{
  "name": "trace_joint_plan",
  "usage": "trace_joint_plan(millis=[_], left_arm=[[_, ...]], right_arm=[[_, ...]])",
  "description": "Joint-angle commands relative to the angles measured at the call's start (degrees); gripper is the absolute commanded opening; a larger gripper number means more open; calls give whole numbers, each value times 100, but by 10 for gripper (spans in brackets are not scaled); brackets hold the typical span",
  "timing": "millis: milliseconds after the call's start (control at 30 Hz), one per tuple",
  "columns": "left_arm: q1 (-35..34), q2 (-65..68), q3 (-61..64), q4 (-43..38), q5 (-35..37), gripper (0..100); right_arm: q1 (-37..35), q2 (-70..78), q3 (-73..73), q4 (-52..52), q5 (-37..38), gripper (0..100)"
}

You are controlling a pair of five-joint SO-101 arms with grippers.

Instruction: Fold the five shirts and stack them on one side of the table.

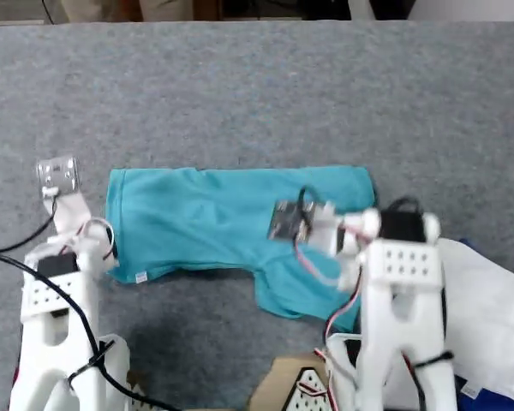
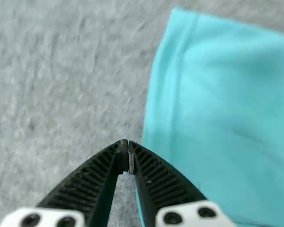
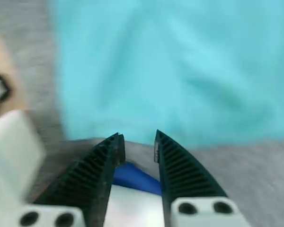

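Turquoise fabric is spread across the middle of the grey, carpet-covered desk: a turquoise shirt is laid lengthwise from side to side, with one part of its right portion reaching toward the arms and a small white tag at its near left corner. The left hand is held over bare desk just beside the shirt's left edge. Its ribbed black fingers are pressed together at the tips, and nothing is gripped between them. The right hand is positioned over the right part of the shirt. Its fingers are parted by a narrow gap, nothing is held in that gap, and the turquoise cloth is seen just beyond the tips. A white cloth is lying at the near right edge of the desk beside the right arm, with blue cloth showing at its border. A piece of brown cardboard is seen at the near edge between the two arm bases.
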State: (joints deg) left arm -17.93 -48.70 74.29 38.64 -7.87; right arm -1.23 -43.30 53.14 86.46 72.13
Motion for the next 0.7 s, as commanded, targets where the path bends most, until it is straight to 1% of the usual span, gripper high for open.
trace_joint_plan(millis=[0,133,267,367,433,567,667], left_arm=[[-79,-92,62,-369,158,19],[-79,-92,53,-343,158,19],[-79,-92,53,-343,158,19],[-79,-92,62,-343,158,19],[-79,-92,62,-343,158,19],[-79,-92,70,-343,158,19],[-79,-92,70,-343,158,19]], right_arm=[[-655,-532,646,220,9,166],[-1402,-629,954,141,-457,234],[-2114,-629,989,114,-1011,235],[-2492,-620,1182,-220,-1292,235],[-2554,-602,1341,-457,-1363,235],[-2527,-295,1332,-598,-1371,235],[-2246,119,1420,-1152,-1319,235]])
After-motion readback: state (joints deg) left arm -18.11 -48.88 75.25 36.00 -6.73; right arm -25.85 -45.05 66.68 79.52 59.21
